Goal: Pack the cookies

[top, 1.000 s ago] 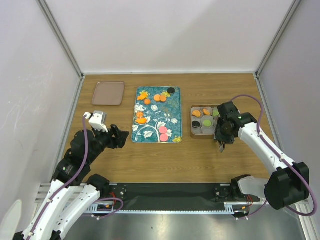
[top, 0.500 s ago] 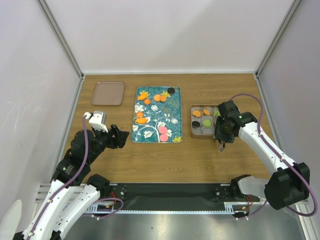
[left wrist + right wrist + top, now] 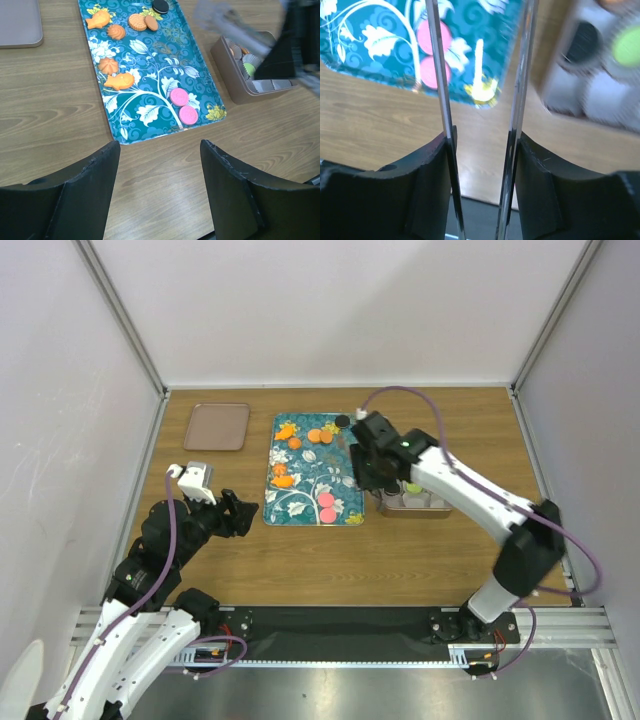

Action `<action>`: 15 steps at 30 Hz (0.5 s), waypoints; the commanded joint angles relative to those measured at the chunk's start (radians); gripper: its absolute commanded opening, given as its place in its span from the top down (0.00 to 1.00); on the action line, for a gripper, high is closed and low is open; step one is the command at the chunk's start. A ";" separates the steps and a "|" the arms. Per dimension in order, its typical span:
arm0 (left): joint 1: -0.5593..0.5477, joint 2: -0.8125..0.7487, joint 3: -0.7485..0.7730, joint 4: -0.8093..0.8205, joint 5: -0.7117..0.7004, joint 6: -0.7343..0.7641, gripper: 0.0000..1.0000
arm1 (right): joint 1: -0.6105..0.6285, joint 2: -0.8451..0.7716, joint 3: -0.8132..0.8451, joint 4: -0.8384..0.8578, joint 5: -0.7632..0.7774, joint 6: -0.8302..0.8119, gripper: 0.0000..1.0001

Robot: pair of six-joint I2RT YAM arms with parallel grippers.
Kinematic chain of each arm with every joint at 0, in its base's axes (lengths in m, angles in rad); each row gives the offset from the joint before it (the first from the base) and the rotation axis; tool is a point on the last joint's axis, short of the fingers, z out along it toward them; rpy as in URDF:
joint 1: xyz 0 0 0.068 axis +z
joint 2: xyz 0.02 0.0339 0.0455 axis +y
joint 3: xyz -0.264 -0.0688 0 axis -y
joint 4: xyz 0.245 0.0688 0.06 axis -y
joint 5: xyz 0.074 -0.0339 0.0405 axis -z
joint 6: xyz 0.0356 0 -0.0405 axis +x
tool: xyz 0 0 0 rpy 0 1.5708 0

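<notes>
Right gripper (image 3: 479,30) above the gap between tray (image 3: 300,495) and box (image 3: 235,92); left gripper (image 3: 160,150) short of the tray.
Your right jaws stand apart, nothing between them; your left jaws gape wide, empty; most cookies (image 3: 137,21) lie on the tray: orange ones and a black cookie (image 3: 160,6) at the far end, two pink cookies (image 3: 179,96) touching near the right corner; green, orange and black ones sit in the box.

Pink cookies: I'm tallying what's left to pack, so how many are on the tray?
2. Both pink cookies lie near the teal tray's near right corner, one behind the other. The left wrist view shows the whole tray, so none seems hidden.
</notes>
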 commanded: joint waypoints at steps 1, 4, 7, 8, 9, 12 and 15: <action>-0.007 0.005 0.007 0.024 -0.013 -0.004 0.28 | 0.008 0.149 0.131 0.068 -0.019 -0.067 0.48; -0.007 0.008 0.007 0.025 -0.016 -0.004 0.28 | -0.004 0.287 0.236 0.091 -0.062 -0.112 0.47; -0.007 0.008 0.007 0.022 -0.019 -0.004 0.28 | -0.030 0.395 0.322 0.099 -0.088 -0.125 0.48; -0.007 0.008 0.009 0.024 -0.021 -0.005 0.28 | -0.040 0.416 0.334 0.105 -0.104 -0.126 0.47; -0.007 0.008 0.007 0.022 -0.021 -0.004 0.28 | -0.050 0.433 0.343 0.119 -0.111 -0.124 0.48; -0.007 0.010 0.007 0.024 -0.022 -0.005 0.28 | -0.083 0.487 0.373 0.140 -0.145 -0.124 0.48; -0.007 0.011 0.009 0.024 -0.021 -0.005 0.28 | -0.100 0.532 0.399 0.148 -0.148 -0.132 0.48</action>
